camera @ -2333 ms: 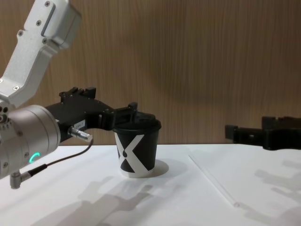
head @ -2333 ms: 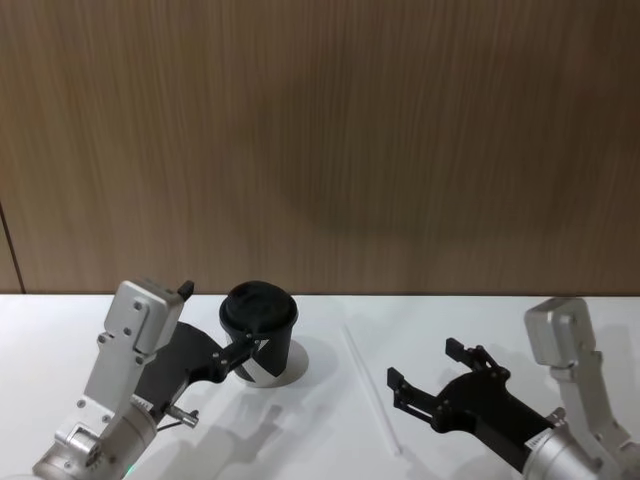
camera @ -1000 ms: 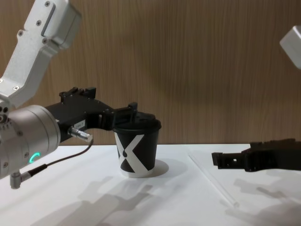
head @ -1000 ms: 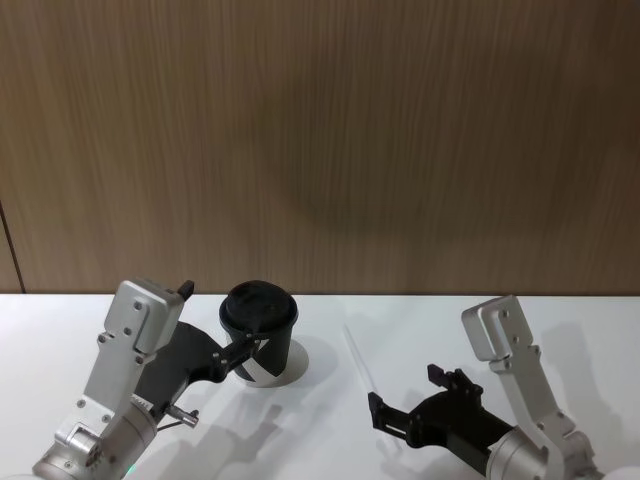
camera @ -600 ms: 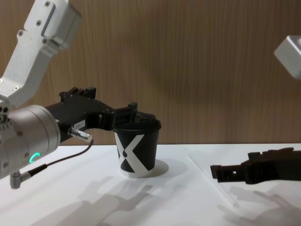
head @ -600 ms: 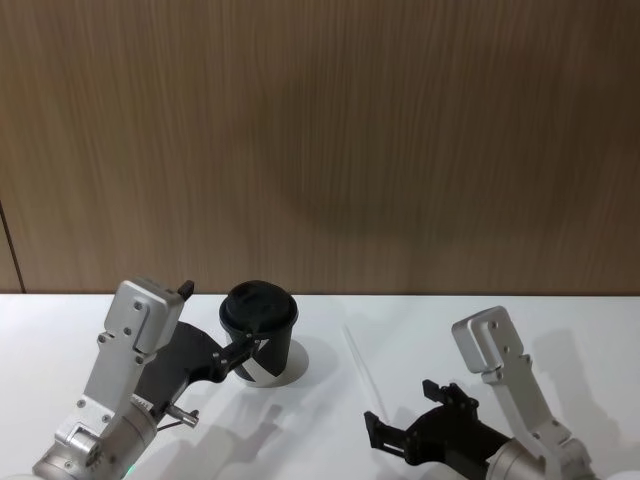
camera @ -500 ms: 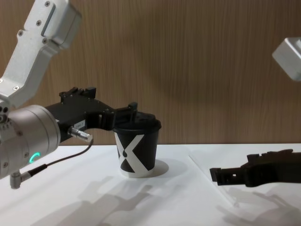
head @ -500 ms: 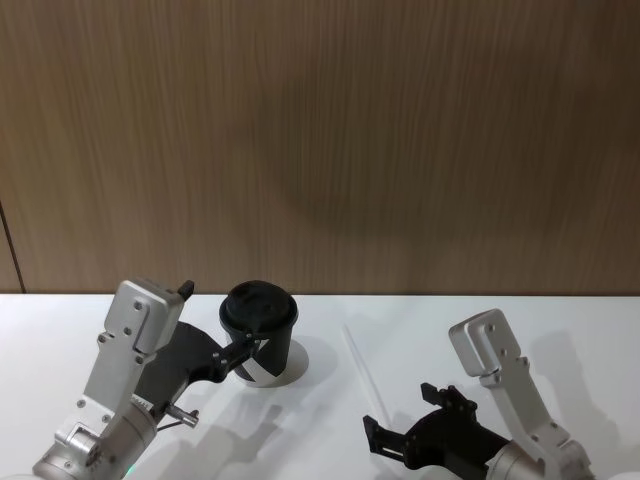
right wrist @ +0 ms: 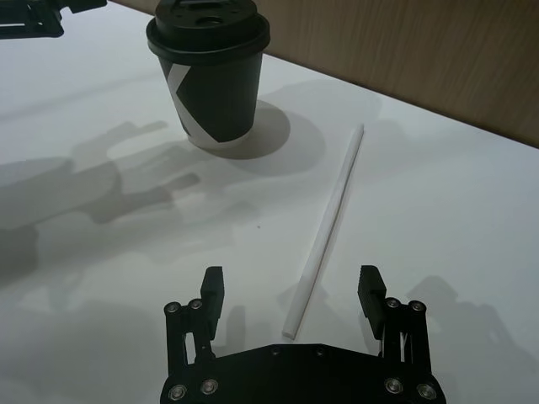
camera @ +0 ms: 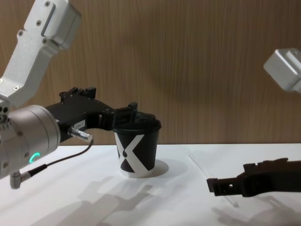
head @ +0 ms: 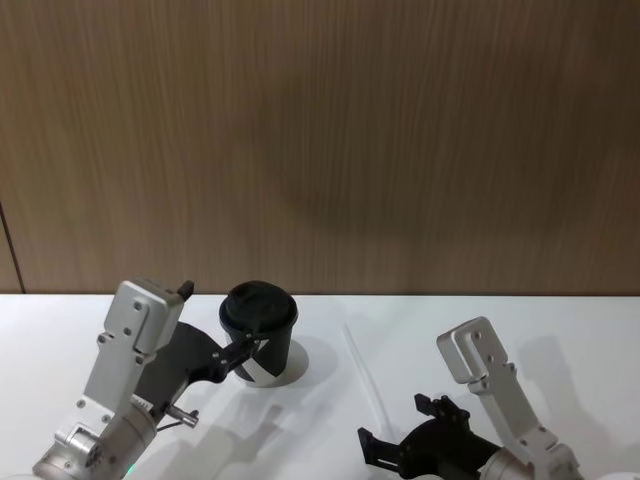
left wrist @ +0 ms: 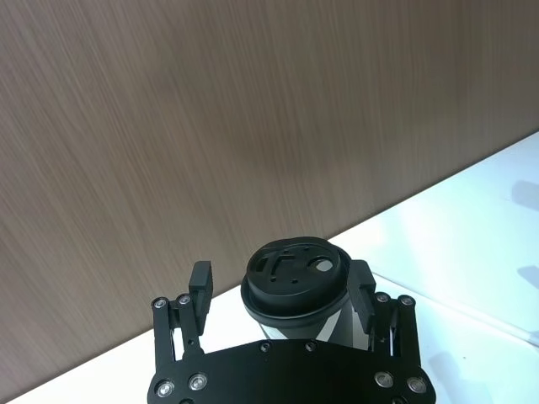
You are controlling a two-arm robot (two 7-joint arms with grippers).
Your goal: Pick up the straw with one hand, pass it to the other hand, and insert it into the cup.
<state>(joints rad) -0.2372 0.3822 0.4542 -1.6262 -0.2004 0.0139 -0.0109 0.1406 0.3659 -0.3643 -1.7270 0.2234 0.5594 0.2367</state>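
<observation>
Right wrist view, right claw [right wrist: 291, 279] spread over straw [right wrist: 332, 210], left claw [left wrist: 281, 276] apparently open around cup [left wrist: 295, 268] (lidded).

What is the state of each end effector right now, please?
Left end effector: open, straddling the cup, not gripping.
Right end effector: open, straddling the straw at its end, holding nothing.

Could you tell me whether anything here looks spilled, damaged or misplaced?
Nothing stands out: cup upright, lid on, by the open left gripper; straw lying straight on the table under the open right gripper.
</observation>
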